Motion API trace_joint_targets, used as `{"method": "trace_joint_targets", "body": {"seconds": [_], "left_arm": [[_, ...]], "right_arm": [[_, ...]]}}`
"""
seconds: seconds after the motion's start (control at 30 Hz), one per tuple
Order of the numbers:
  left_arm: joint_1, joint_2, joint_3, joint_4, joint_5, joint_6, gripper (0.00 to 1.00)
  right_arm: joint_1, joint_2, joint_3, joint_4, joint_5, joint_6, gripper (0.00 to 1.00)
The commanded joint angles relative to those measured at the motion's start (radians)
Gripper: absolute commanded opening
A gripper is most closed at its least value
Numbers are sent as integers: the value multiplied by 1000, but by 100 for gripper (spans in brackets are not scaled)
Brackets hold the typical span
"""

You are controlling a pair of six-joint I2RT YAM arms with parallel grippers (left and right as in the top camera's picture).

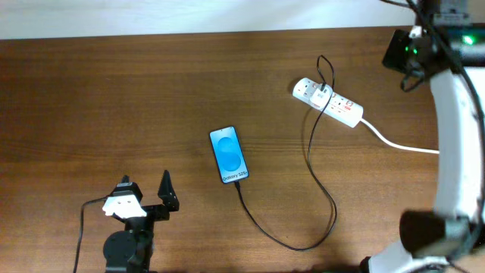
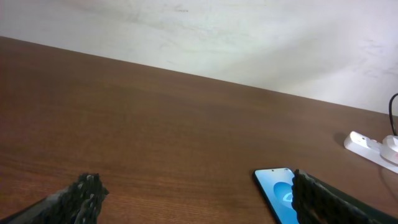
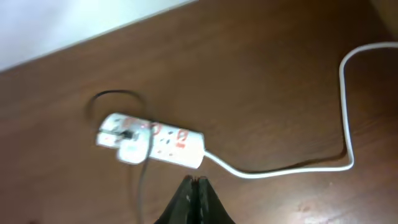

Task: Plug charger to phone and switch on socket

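Misalignment could make the empty, closed right claw (image 3: 194, 182) shove the white oblong power strip (image 3: 155, 140) instead of pressing its small red switch (image 3: 181, 135); left claw (image 2: 198, 191) gapes empty.

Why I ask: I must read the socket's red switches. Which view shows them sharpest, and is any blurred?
Overhead: sharpest, evenly lit, the socket small but crisp. Right wrist: socket blurred, red marks smeared. Left wrist: only the socket's end at the right edge, soft.

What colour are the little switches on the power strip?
Red switches, clearest in the right wrist view.
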Motion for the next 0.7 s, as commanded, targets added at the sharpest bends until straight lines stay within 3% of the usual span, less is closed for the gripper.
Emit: {"method": "trace_joint_targets", "body": {"seconds": [0.0,0.13,0.17,0.2,0.23,0.27,0.53,0.67], "left_arm": [[6,-5,-7,3,-1,-6,99],[6,-5,-7,3,-1,-6,99],[6,-5,-7,3,-1,-6,99],[6,-5,-7,3,-1,-6,99],[6,-5,-7,3,-1,-6,99],[6,-5,-7,3,-1,-6,99],[6,-5,-7,3,-1,-6,99],[6,-5,-7,3,-1,-6,99]], "right_arm": [[37,-149,13,-72,-21,8,4],[37,-343,13,-203,-20,3,7],[37,-396,13,-236,-21,3,22],[37,-444,13,-266,-20,3,51],[37,-507,13,-306,-20,3,88],[37,-542,13,-329,-16,3,98],[37,-893,10,-395,-67,-24,98],[35,-1118,-116,-395,-35,-34,98]]}}
